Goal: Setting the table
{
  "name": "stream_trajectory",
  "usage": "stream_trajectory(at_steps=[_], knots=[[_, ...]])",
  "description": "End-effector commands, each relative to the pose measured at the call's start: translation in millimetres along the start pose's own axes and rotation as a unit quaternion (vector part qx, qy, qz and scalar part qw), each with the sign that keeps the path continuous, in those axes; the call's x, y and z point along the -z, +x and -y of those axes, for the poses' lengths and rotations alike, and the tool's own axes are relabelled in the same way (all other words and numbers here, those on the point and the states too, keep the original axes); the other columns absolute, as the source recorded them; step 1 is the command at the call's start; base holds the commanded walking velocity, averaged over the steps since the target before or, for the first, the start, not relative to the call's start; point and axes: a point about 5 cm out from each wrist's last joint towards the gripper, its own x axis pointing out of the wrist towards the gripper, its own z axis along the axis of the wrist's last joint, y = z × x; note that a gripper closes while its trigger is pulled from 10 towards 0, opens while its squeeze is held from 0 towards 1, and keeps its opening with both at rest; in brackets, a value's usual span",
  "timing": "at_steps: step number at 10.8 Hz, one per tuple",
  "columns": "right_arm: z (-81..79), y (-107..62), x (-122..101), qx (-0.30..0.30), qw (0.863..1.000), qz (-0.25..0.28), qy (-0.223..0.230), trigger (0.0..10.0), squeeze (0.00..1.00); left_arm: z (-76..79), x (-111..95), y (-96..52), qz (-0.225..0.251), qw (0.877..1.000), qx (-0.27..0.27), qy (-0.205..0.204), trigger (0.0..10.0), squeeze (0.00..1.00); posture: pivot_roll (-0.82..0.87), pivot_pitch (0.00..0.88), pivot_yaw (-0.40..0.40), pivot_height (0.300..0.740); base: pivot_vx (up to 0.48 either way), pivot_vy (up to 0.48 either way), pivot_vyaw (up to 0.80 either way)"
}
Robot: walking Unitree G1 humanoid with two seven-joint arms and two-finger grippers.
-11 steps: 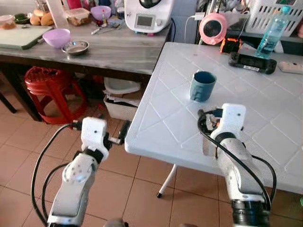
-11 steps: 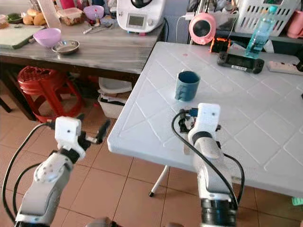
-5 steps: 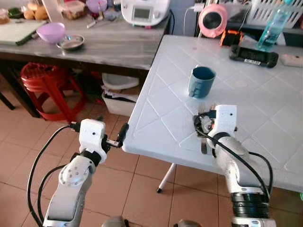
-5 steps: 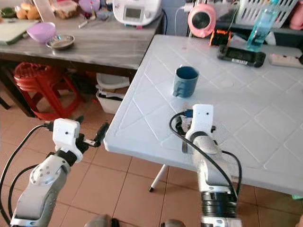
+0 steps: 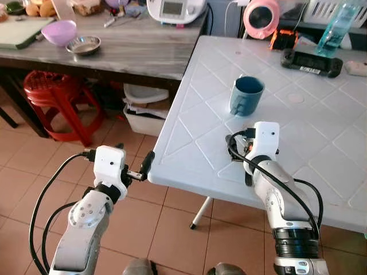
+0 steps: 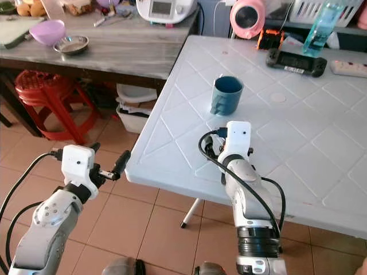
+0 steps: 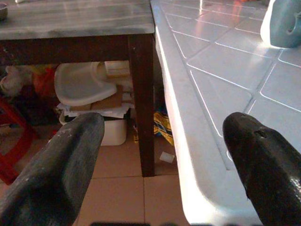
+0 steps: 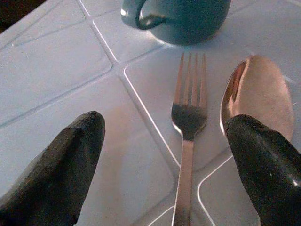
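This is a home kitchen or dining corner. A white plastic tabletop point(image 5: 321, 143) carries a blue mug point(image 5: 246, 96), with a fork point(image 8: 188, 127) and a spoon point(image 8: 258, 94) beside it. Next to it stands a grey wooden tabletop point(image 5: 137, 51) with a purple bowl point(image 5: 59, 32), a small steel dish point(image 5: 83, 45), a cutting board point(image 5: 20, 31) and a white cooking machine point(image 5: 175, 8). A red plastic stool point(image 5: 54, 100) stands on the brown tiled floor point(image 5: 23, 166).

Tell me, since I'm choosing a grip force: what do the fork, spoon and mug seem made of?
Fork and spoon: probably polished steel, given the bright mirror-like reflections. Mug: likely glazed ceramic, judging by its thick rim and soft sheen on dark blue, though enamel can't be ruled out.
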Motion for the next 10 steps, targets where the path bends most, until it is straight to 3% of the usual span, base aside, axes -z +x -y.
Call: stream_trajectory(at_steps=[1,2,3,4,9,10], knots=[[-4.0,-1.2,-4.8,-0.008,1.0,0.004,0.001,10.0,0.0,-1.8,-2.1,-2.2,-0.001,1.0,0.0,0.005,10.0,0.0,0.05,0.075,0.035,0.74,0.0,0.0,0.0],[-4.6,-1.5,-0.4,-0.008,1.0,-0.004,0.004,10.0,0.0,-1.9,-2.1,-1.8,-0.003,1.0,0.001,0.006,10.0,0.0,0.05,0.074,0.036,0.74,0.0,0.0,0.0],[-5.9,-1.6,2.7,-0.012,1.0,-0.011,0.008,2.2,0.0,-2.0,-2.1,-1.5,-0.004,1.0,0.002,0.006,10.0,0.0,0.05,0.074,0.036,0.74,0.0,0.0,0.0],[-6.3,-1.5,4.6,-0.013,1.0,-0.016,0.011,0.0,0.0,-1.7,-2.1,-1.2,-0.005,1.0,0.002,0.006,10.0,0.0,0.05,0.073,0.035,0.74,0.0,0.0,0.0],[1.9,-3.8,22.3,0.01,0.996,-0.078,0.033,0.0,0.0,-0.5,-2.4,0.1,-0.009,1.0,0.005,0.007,10.0,0.0,0.04,0.076,0.033,0.74,0.0,0.0,0.0],[4.5,-3.5,23.6,0.012,0.995,-0.086,0.039,0.7,0.0,-0.2,-5.5,2.8,-0.009,1.0,0.004,0.01,10.0,0.0,0.04,0.077,0.035,0.74,0.0,0.0,0.0]])
